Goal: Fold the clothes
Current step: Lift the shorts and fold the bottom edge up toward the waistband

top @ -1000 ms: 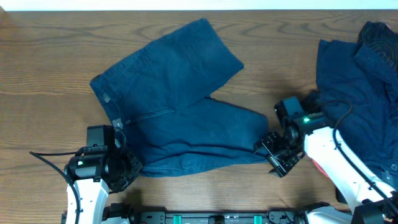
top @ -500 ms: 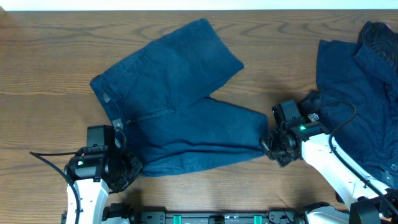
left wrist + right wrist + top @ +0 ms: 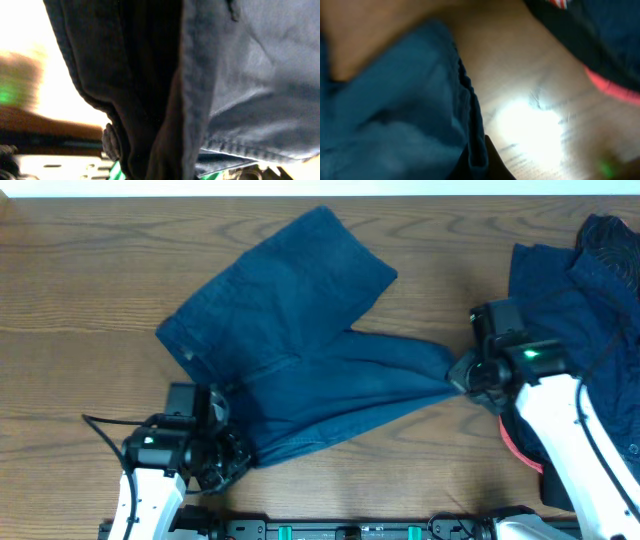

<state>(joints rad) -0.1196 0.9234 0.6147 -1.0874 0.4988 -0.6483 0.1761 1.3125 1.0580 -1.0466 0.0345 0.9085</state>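
— One pair of dark navy-blue wide-legged cloth shorts [image 3: 300, 350] lay across the middle of the overhead view. What had shifted?

— The whole garment had slid toward the right of the frame and turned a little. A second earlier its lower leg ended just right of centre. Now that hem was drawn out to a point at centre right.

— Drawn by what?

— The right gripper [image 3: 462, 375] was clamped on that hem. Creases ran straight into it, and it had travelled toward the upper right. The left gripper [image 3: 222, 465], at lower left, had moved rightward along with the waistband corner. Its wrist view was filled with hanging cloth and the fingers were hidden, yet the corner went with it, so I judged it pinched on the fabric.

— And for the fold?

— Probably the shorts were being stretched flat and repositioned, with no fold made yet. The heap of dark blue garments [image 3: 580, 290] at upper right lay apart from them on the brown wooden table [image 3: 80, 280].
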